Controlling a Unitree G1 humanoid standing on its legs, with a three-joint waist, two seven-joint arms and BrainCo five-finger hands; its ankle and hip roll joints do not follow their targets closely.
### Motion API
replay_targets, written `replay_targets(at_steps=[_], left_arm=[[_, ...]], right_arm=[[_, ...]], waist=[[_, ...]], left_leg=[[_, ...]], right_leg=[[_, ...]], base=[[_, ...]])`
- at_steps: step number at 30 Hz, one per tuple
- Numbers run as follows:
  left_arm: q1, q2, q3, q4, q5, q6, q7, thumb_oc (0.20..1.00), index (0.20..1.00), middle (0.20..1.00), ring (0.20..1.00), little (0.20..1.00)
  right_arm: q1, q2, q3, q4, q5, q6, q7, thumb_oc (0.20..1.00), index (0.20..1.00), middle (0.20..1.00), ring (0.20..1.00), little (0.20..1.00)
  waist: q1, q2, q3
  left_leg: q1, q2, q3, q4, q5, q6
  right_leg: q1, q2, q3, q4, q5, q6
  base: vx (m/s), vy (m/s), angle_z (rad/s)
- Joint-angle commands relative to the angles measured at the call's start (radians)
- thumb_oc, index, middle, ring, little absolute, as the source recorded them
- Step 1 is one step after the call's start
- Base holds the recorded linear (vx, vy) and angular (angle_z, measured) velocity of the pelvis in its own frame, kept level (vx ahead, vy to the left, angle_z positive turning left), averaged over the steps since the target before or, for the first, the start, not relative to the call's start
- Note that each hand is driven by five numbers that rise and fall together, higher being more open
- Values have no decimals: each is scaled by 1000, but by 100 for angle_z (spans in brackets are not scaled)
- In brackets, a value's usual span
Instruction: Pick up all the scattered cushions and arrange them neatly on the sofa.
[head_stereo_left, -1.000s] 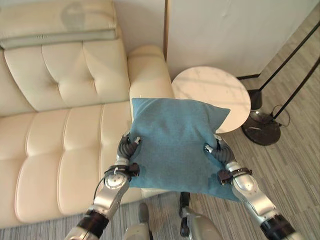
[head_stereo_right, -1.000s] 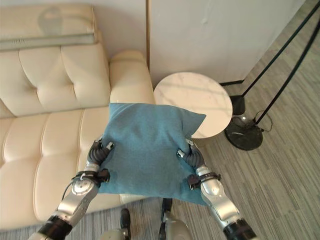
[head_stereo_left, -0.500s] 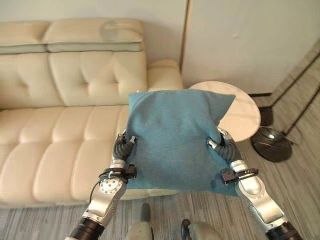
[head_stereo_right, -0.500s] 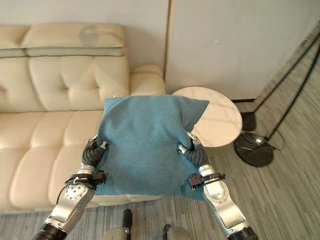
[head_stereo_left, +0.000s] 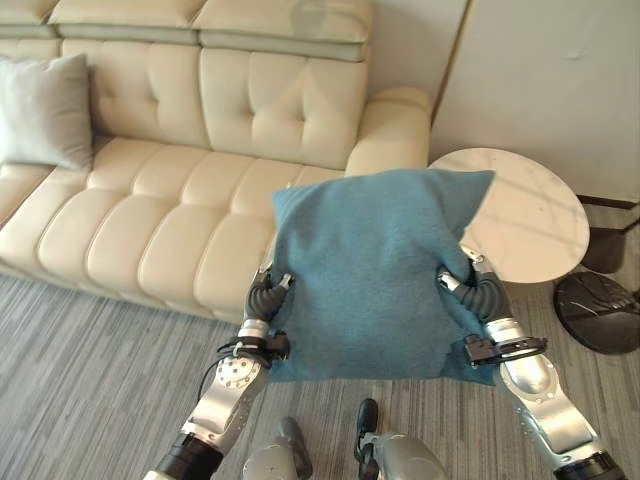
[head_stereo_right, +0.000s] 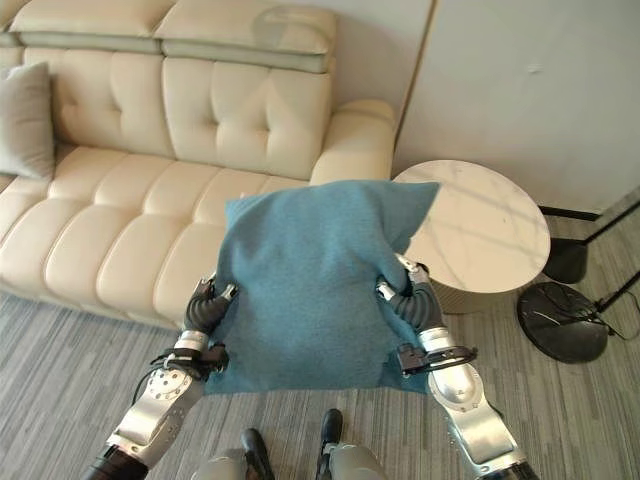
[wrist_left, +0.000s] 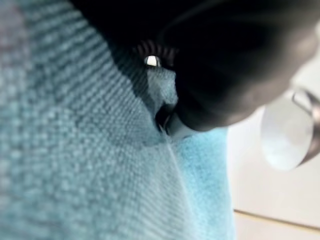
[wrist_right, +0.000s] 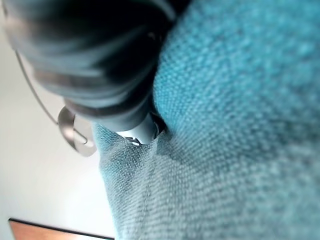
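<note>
Left eye view: camera swung since a second ago, sofa (head_stereo_left: 150, 220) now at 10 o'clock. Left hand (head_stereo_left: 262, 300) and right hand (head_stereo_left: 478, 295) both clamp blue cushion (head_stereo_left: 375, 270), carried aloft; placement pending. Grey cushion (head_stereo_left: 40, 110) already on sofa.

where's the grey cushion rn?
In the left eye view the grey cushion leans against the sofa backrest at the robot's far left, well apart from the blue cushion in front.
</note>
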Motion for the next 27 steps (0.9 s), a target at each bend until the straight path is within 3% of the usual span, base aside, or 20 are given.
replay_targets(at_steps=[1,7,10,13,17,21,22,24,27], left_arm=[[-76,-1,-113,-128,18,-88,-112,200,200,200,200,200],[-47,41,-82,-169,23,-90,-128,200,200,200,200,200],[-41,56,-70,-177,32,-91,-131,200,200,200,200,200],[-38,61,-70,-165,37,-90,-137,200,200,200,200,200],[-29,61,-65,-163,36,-92,-142,200,200,200,200,200],[-35,43,-59,-148,36,-95,-141,200,200,200,200,200],[-35,34,-55,-143,39,-99,-140,200,200,200,200,200],[-28,22,-57,-142,36,-100,-149,200,200,200,200,200],[-17,8,-65,-135,40,-97,-156,200,200,200,200,200]], right_arm=[[-73,74,101,-137,15,-120,59,200,200,200,200,200],[-109,109,149,-125,34,-116,80,200,200,200,200,200],[-138,126,176,-115,27,-113,90,200,200,200,200,200],[-134,132,177,-110,29,-113,97,200,200,200,200,200],[-136,133,182,-110,40,-112,104,200,200,200,200,200],[-136,124,177,-105,61,-113,110,200,200,200,200,200],[-135,120,176,-101,68,-115,116,200,200,200,200,200],[-118,111,172,-100,78,-116,127,200,200,200,200,200],[-94,97,161,-102,82,-120,131,200,200,200,200,200]], waist=[[11,-47,-87],[45,-65,-78],[59,-56,-63],[48,-45,-54],[39,-33,-39],[21,-35,-25],[16,-34,-26],[-1,-32,-35],[-12,-27,-52]], left_leg=[[-30,-55,-49,19,-58,27],[-24,-105,-79,-18,-70,65],[-8,-149,-83,-63,-49,101],[30,-174,-106,-92,-52,109],[84,-191,-135,-117,-83,110],[124,-228,-172,-112,-115,115],[146,-241,-183,-112,-130,111],[180,-263,-189,-108,-148,108],[193,-272,-210,-64,-162,90]], right_leg=[[96,-25,114,14,-144,125],[79,-57,141,76,-148,150],[11,-102,152,229,-97,174],[-58,-87,186,324,-76,181],[-144,-59,187,285,-92,177],[-199,-27,178,183,-54,188],[-217,-21,141,146,-36,193],[-223,-30,80,122,-15,184],[-187,-28,88,110,-15,159]], base=[[46,107,30],[77,199,8],[25,264,5],[134,158,32],[202,89,21],[212,39,29],[351,19,44],[352,-20,42],[319,-43,36]])
